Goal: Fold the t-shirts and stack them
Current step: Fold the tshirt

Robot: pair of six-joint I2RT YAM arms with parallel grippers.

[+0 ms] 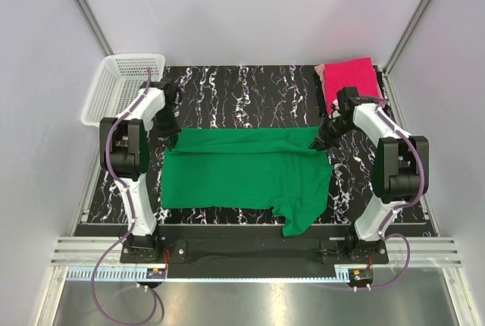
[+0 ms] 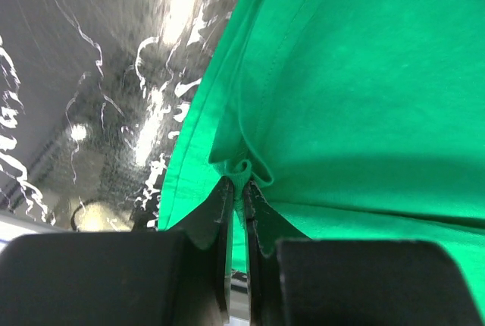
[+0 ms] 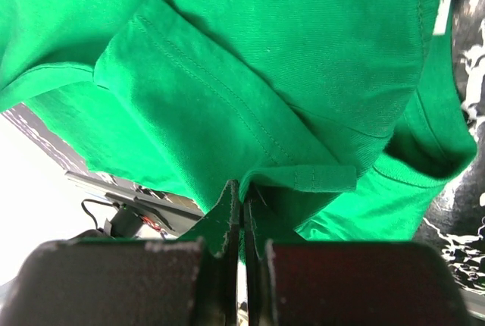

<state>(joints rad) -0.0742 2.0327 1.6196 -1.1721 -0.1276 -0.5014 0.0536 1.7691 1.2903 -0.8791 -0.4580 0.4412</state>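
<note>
The green t-shirt (image 1: 246, 170) lies spread across the middle of the black, white-veined counter (image 1: 242, 91), its long side running left to right between the two arms. A sleeve (image 1: 299, 220) at its near right corner droops over the counter's near edge. The left fingers (image 1: 171, 141) sit at the shirt's far left corner and the right fingers (image 1: 318, 142) at its far right corner, so the far edge runs between them. In the left wrist view the left fingers (image 2: 235, 189) are pressed together with only a sliver of a gap, pinching a small puckered fold of the green t-shirt (image 2: 356, 76) right at its stitched edge, with the glossy counter (image 2: 91, 114) to the left of the cloth. In the right wrist view the right fingers (image 3: 241, 189) are likewise clamped tight on the green t-shirt (image 3: 250, 38), gripping it just below a hemmed flap that folds over the layer beneath. The cloth there hangs in several layers, and a patch of counter (image 3: 462, 235) shows at the lower right. The pink t-shirt (image 1: 350, 77) rests folded at the far right corner of the counter, just behind the right arm and well apart from the green one. The white mesh basket (image 1: 121, 87) stands at the far left, on the counter's corner and behind the left arm.
</note>
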